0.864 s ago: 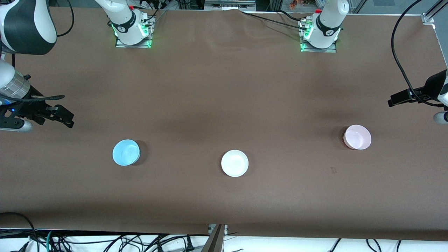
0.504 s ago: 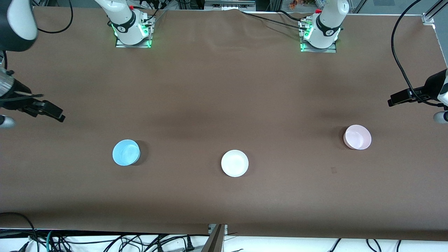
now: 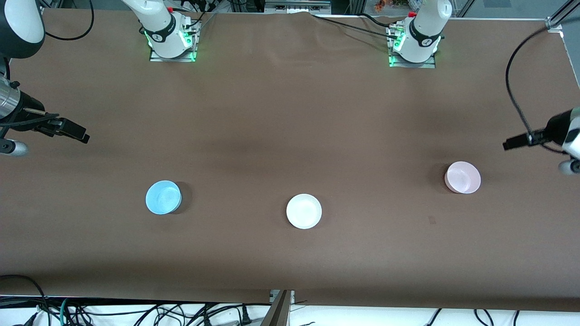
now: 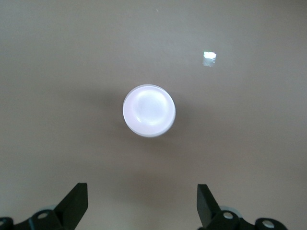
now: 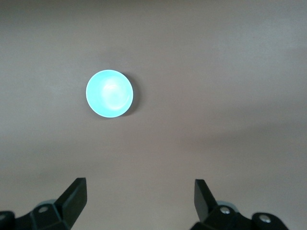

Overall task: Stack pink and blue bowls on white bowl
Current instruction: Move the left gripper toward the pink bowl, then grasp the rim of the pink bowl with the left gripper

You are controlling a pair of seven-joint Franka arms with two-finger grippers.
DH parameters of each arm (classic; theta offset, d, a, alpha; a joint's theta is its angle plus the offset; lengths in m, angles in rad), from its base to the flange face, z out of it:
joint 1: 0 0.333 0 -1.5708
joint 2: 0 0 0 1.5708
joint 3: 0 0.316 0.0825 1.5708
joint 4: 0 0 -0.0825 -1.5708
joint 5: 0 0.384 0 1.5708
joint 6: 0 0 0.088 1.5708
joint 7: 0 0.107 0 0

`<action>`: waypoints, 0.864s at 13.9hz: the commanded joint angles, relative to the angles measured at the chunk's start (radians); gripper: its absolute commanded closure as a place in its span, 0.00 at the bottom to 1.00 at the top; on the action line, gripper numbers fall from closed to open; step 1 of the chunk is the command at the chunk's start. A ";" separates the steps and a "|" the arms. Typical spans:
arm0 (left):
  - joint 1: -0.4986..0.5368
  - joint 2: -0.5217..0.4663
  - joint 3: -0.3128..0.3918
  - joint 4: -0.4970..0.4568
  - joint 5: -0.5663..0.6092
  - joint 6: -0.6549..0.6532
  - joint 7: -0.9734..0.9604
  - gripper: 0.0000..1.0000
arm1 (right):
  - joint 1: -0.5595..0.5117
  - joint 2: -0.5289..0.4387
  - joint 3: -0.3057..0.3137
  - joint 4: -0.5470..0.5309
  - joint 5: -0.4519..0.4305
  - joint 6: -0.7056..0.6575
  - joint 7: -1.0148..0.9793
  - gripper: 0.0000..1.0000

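Three bowls sit apart: white bowl (image 3: 304, 211) between blue bowl (image 3: 163, 197) and pink bowl (image 3: 462, 177) (both unstacked); left gripper (image 4: 142, 206) and right gripper (image 5: 140, 203) hover spread wide, empty.

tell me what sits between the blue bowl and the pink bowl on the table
The white bowl sits between the blue bowl and the pink bowl, a little nearer the front camera than both. The rest of that stretch is bare brown table, as the front view shows.

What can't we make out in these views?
- Front view: the arms behind left gripper and right gripper are cut off by the frame edges.
- Left wrist view: only the pink bowl shows.
- Right wrist view: only the blue bowl shows.
- The white bowl shows in the front view only.
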 commanded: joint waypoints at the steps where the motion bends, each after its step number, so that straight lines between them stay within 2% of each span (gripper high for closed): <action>1: 0.015 0.026 0.012 -0.116 0.001 0.161 0.096 0.00 | 0.035 -0.127 -0.035 -0.168 0.007 0.048 0.004 0.01; 2: 0.021 0.058 0.023 -0.117 0.001 0.187 0.114 0.00 | 0.035 -0.132 -0.037 -0.184 0.007 0.062 0.004 0.01; 6: 0.058 0.199 0.025 -0.137 -0.002 0.382 0.200 0.00 | 0.050 -0.077 -0.034 -0.120 0.005 0.058 0.004 0.01; 9: 0.070 0.231 0.025 -0.220 -0.004 0.528 0.222 0.00 | 0.051 -0.075 -0.032 -0.115 0.001 0.056 0.003 0.01; 12: 0.072 0.257 0.025 -0.257 -0.040 0.577 0.228 0.02 | 0.040 -0.075 -0.038 -0.111 0.001 0.058 -0.014 0.01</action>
